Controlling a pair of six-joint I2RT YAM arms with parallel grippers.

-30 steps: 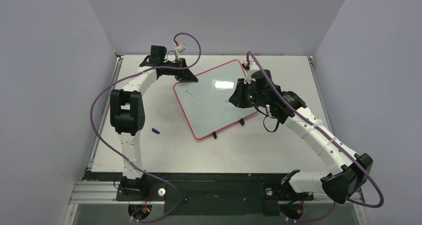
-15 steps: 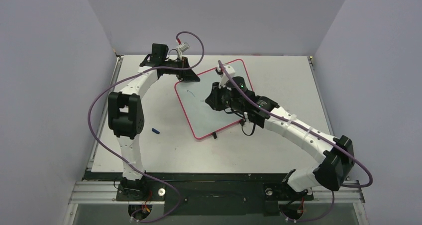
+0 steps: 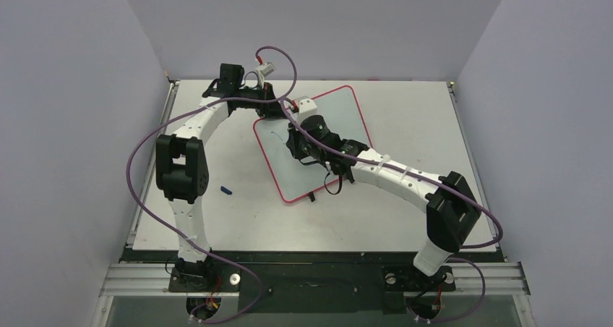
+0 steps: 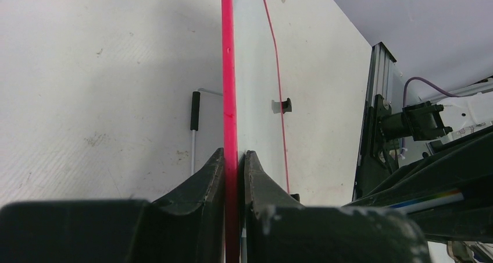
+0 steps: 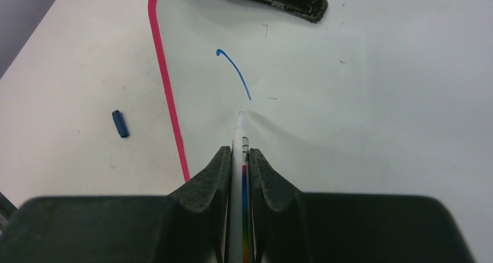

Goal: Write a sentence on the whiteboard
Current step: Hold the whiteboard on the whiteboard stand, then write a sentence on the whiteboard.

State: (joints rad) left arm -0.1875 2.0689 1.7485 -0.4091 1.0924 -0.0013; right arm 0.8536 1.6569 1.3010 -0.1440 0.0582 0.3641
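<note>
The whiteboard (image 3: 343, 113) lies on the counter (image 3: 412, 110) at its far centre, rotated so that one corner points left. The left arm (image 3: 195, 124) arches up the left side and bends right to the board's far left edge. There the left gripper (image 4: 232, 155) is closed narrowly on the red rim, one finger on each face. The right arm (image 3: 405, 182) stretches from the near right diagonally over the board, covering much of its near half in the top view. The right gripper (image 5: 239, 152) is clamped on a white marker (image 5: 240, 135), nib pointing far and left. Whether the nib touches the surface cannot be determined. The board is white with a thin red rim; two black clips show on its edge. The sentence (image 5: 235, 74) consists of one short curved blue stroke just beyond the nib. A small blue cap (image 5: 119, 123) lies on the counter left of the board, apart from it.
</note>
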